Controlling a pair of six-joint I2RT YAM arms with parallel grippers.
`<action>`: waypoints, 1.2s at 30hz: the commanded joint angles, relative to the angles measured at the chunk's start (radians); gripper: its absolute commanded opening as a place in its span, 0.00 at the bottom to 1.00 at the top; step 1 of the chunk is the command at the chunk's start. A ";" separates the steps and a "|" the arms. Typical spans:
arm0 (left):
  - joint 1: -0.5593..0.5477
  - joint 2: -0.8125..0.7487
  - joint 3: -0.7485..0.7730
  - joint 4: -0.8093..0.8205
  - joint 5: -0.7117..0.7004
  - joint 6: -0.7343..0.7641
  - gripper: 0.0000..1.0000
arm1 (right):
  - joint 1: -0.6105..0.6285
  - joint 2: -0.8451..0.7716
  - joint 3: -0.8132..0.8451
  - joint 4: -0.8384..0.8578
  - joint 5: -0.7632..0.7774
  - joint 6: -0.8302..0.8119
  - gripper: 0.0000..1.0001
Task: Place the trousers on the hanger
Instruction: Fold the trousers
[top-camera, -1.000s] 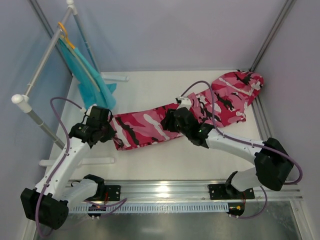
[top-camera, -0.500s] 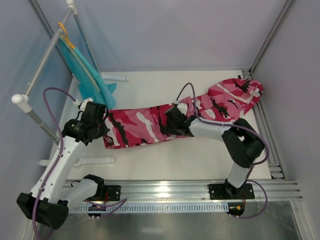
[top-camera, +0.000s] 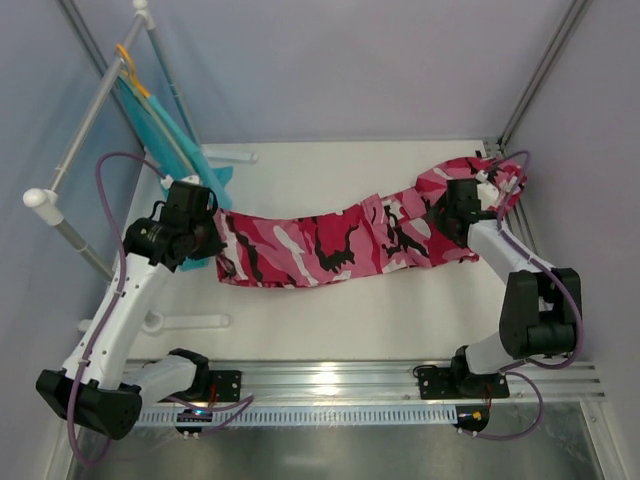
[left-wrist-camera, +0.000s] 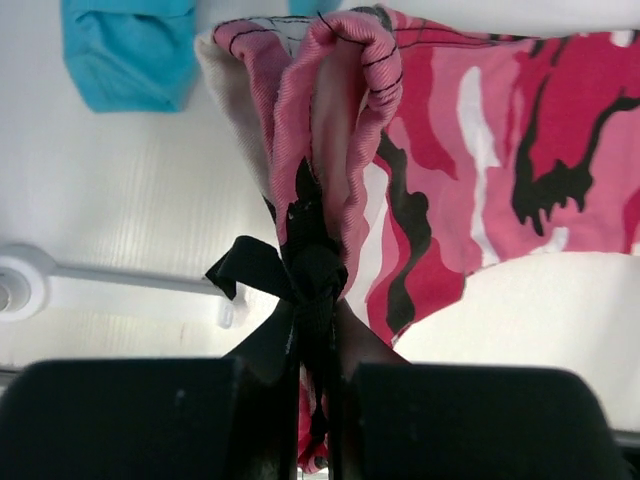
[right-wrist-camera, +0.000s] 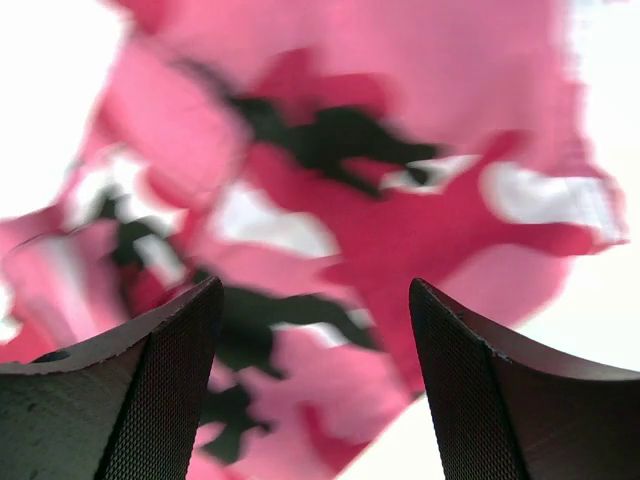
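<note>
The pink camouflage trousers (top-camera: 330, 240) lie stretched across the table from left to far right. My left gripper (top-camera: 205, 238) is shut on their left end. In the left wrist view my left gripper (left-wrist-camera: 318, 330) pinches a bunched edge with a black tie, and the trousers (left-wrist-camera: 480, 130) spread away to the right. My right gripper (top-camera: 455, 222) is over the right part of the trousers. In the right wrist view my right gripper (right-wrist-camera: 312, 290) is open and empty, with the blurred trousers (right-wrist-camera: 400, 220) below. No pale mint-green hanger shows in any view.
A white tube rack (top-camera: 90, 110) stands at the far left with an orange hanger (top-camera: 128, 62) carrying a teal garment (top-camera: 185, 165). The garment (left-wrist-camera: 130, 55) and the rack's foot (left-wrist-camera: 100, 275) show in the left wrist view. A metal rail (top-camera: 330, 380) runs along the near edge.
My right gripper has moved from the middle of the trousers to their right end and is open. My left gripper has drawn the left end a little farther, and the trousers lie straighter.
</note>
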 joint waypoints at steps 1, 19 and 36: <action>0.004 0.026 0.107 0.000 0.116 0.075 0.00 | -0.105 -0.029 -0.043 -0.037 -0.019 -0.055 0.78; -0.127 0.184 0.342 0.005 0.101 0.104 0.00 | -0.390 0.136 -0.033 0.047 -0.198 -0.119 0.79; -0.132 0.497 0.953 -0.173 -0.151 0.221 0.00 | -0.018 -0.090 -0.328 0.138 -0.205 0.146 0.04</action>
